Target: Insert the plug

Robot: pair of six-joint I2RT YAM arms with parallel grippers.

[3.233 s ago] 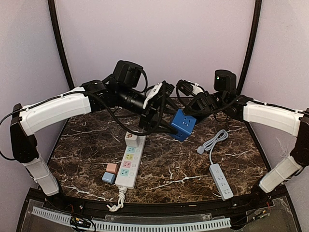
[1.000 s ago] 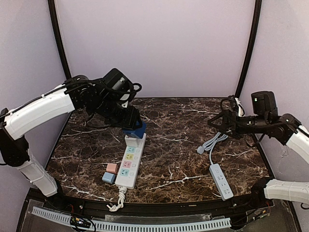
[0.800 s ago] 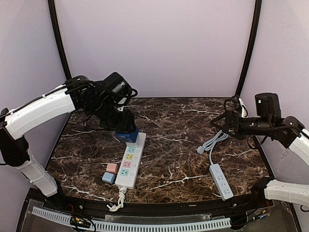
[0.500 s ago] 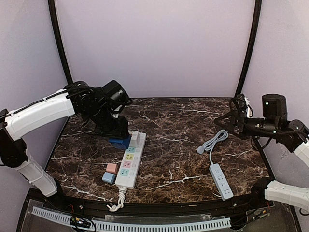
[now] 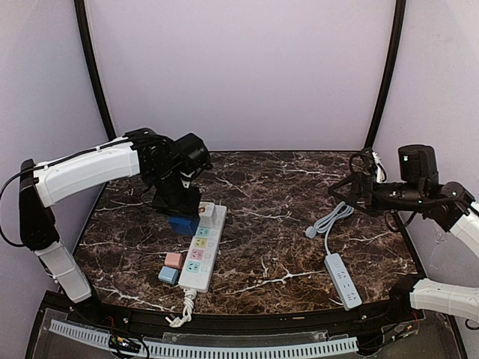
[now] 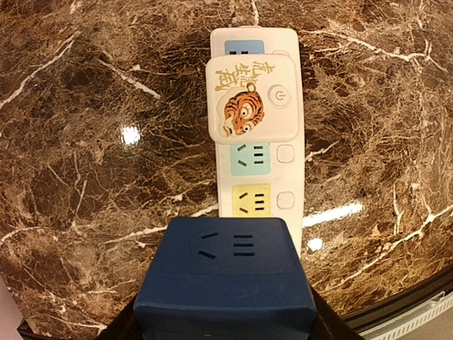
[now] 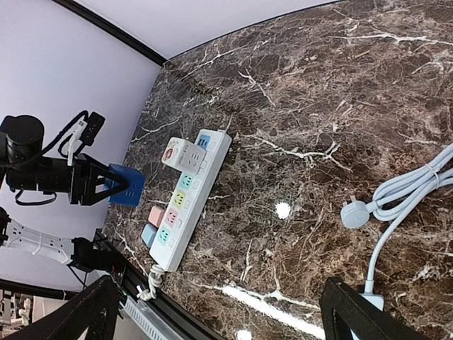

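My left gripper (image 5: pixel 182 218) is shut on a dark blue cube plug (image 5: pixel 183 224), which fills the bottom of the left wrist view (image 6: pixel 225 283) between my dark fingers (image 6: pixel 124 327). From above, the cube hangs low beside the left edge of the white power strip (image 5: pixel 200 250), near its far end. The strip's coloured sockets (image 6: pixel 251 202) run away from the cube. A white tiger-print cube (image 6: pixel 251 99) sits plugged in near the strip's far end. My right gripper (image 5: pixel 350 191) is open and raised at the right, holding nothing.
A pink cube (image 5: pixel 174 260) and a light blue cube (image 5: pixel 168 275) lie on the marble left of the strip. A small grey power strip (image 5: pixel 343 280) with its coiled cord and loose plug (image 5: pixel 310 232) lies at the right. Purple walls enclose the table.
My left arm has carried the blue cube from above the middle of the table down and left, to beside the strip. The right arm drew back to the right and holds still.
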